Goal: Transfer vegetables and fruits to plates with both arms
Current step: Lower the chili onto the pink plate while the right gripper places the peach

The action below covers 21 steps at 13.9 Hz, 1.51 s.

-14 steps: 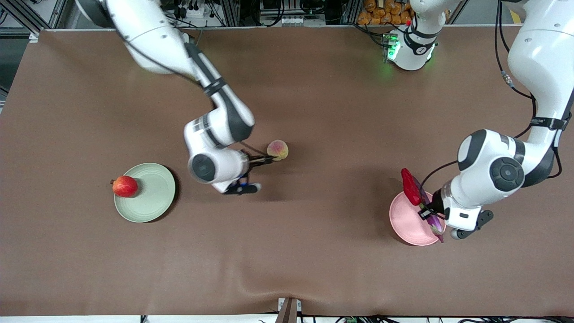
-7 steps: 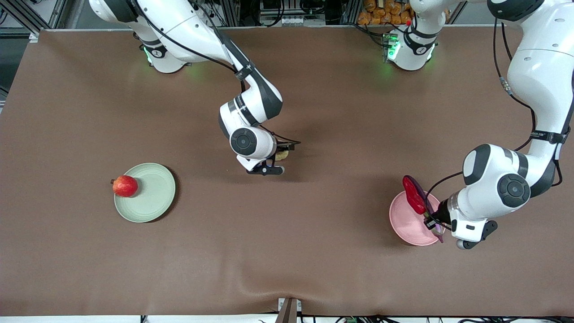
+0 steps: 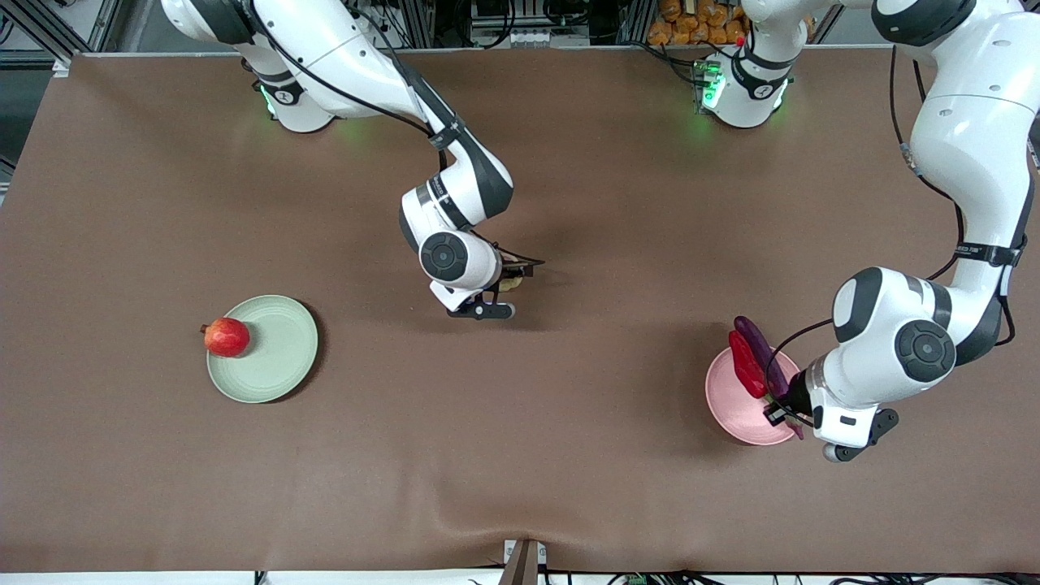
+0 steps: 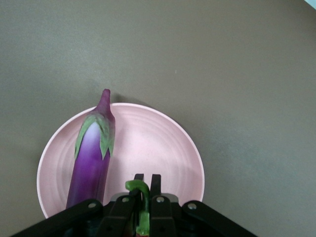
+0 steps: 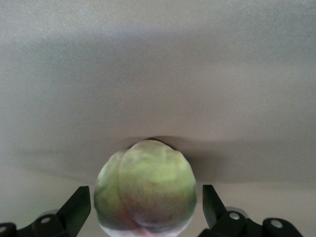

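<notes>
Since 0.5 s ago the left hand (image 4: pixel 145 205) sank, pinching the pepper (image 3: pixel 744 363) beside the eggplant (image 4: pixel 92 160); right hand (image 5: pixel 146 207), wide, brackets the peach (image 5: pixel 145 193).

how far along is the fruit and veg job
Done: the pomegranate sits on the green plate and the eggplant lies on the pink plate. In hand: the left gripper holds the red pepper by its stem over the pink plate. Left: the right gripper, jaws open, straddles the peach on the table, ungrasped.
</notes>
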Motion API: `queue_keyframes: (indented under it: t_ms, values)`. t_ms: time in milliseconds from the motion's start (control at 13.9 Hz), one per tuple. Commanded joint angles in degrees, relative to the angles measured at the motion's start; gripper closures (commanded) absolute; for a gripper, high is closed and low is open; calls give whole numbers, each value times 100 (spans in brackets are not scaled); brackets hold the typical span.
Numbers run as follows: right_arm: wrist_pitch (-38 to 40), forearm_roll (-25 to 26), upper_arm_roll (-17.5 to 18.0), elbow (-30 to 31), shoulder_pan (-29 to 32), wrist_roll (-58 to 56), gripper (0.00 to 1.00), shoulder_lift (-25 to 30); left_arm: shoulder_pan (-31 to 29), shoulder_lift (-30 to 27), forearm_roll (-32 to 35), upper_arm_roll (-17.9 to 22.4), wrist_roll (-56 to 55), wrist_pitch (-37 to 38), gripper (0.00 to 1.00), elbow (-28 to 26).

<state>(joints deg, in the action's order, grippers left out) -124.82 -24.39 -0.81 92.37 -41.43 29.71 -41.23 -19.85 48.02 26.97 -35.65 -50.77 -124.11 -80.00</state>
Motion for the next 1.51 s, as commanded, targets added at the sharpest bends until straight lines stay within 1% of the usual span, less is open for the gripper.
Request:
queue_keyframes:
  t_ms: [0, 72, 144, 216, 288, 360, 432, 649, 793, 865, 1009, 1081, 1225, 1297, 1441]
  values:
    - [-122, 84, -51, 35, -155, 404, 17, 10, 244, 111, -105, 199, 76, 150, 100, 318]
    - [-122, 84, -51, 35, -146, 404, 44, 19, 245, 128, -105, 199, 84, 150, 100, 327]
    - [-104, 93, -60, 35, -94, 396, 60, 28, 253, 128, -105, 233, 76, 150, 100, 327]
    - [-52, 84, -69, 35, 11, 387, 65, 80, 288, 128, -105, 269, 84, 150, 71, 327]
    - [-8, 93, -77, 35, 160, 369, 66, 159, 297, 128, -105, 269, 76, 150, 14, 327]
    - [236, 110, -104, 27, 336, 317, 68, 264, 297, 120, -105, 269, 84, 150, 2, 336]
    - [535, 215, -217, 18, 512, 264, 68, 413, 297, 120, -105, 269, 85, 150, 0, 344]
    - [1168, 987, -586, 9, 916, -515, 69, 835, 297, 41, -271, 260, 76, 255, 0, 336]
    - [1494, 1190, -675, 0, 1407, -1427, 69, 994, 288, -204, -315, 208, 67, 588, 0, 327]
    - [1583, 1243, -693, 0, 1723, -1981, 69, 1003, 262, -414, -315, 86, 76, 781, 0, 318]
    - [1662, 1331, -702, 9, 2286, -2887, 69, 924, 183, -888, -298, -231, 119, 1474, 0, 266]
    - [1741, 1436, -693, 9, 2550, -3266, 69, 915, 192, -1170, -298, -319, 207, 1808, 0, 265]
    - [1716, 1516, -693, -61, 3068, -4100, 69, 723, 253, -1662, -289, -390, 557, 2362, 0, 265]
    - [1681, 1516, -693, -114, 3236, -4452, 69, 600, 271, -1873, -263, -399, 733, 2609, 0, 274]
    - [1375, 1508, -693, -158, 3413, -4771, 68, 380, 245, -2278, -315, -504, 1225, 3013, 0, 283]
